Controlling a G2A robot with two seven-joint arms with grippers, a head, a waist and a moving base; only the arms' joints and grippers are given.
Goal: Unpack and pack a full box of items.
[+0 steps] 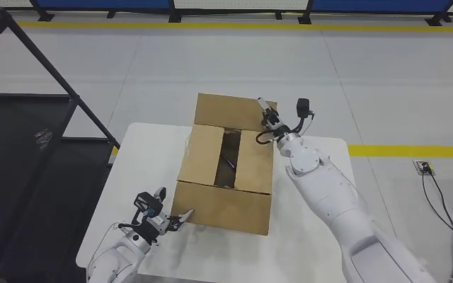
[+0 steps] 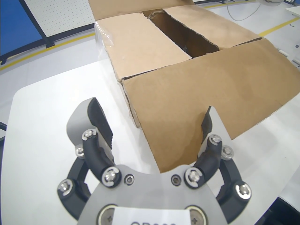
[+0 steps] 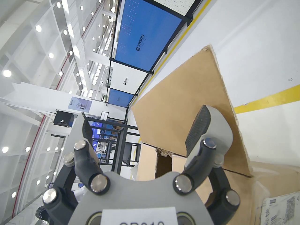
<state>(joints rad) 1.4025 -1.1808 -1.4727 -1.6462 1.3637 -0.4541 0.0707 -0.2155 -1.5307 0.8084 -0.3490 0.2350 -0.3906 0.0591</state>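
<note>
The cardboard box (image 1: 202,156) sat in the middle of the white counter (image 1: 152,163), plain brown, with its edges a little ragged. Its two inner flaps lay almost flat, leaving a dark slot (image 1: 230,159) between them; what was inside could not be made out. The far flap (image 1: 226,110) stood raised and leaned outward. The near flap (image 1: 223,205) was folded out over the front wall, toward the counter's near edge. Clear tape (image 2: 103,36) clung to one upper corner, and a printed label (image 3: 281,207) was stuck on a side.

The left tool (image 1: 177,203) was low over the counter at the box's near left corner, its fingers spread apart with the near flap's corner reaching between them. The right tool (image 1: 263,106) was at the right corner of the far flap, fingers apart, one pad (image 3: 199,127) lying against the cardboard.

A black frame (image 1: 42,71) stood left of the counter, a yellow line (image 1: 396,151) crossed the floor, and pegboard panels (image 2: 46,1) stood behind.
</note>
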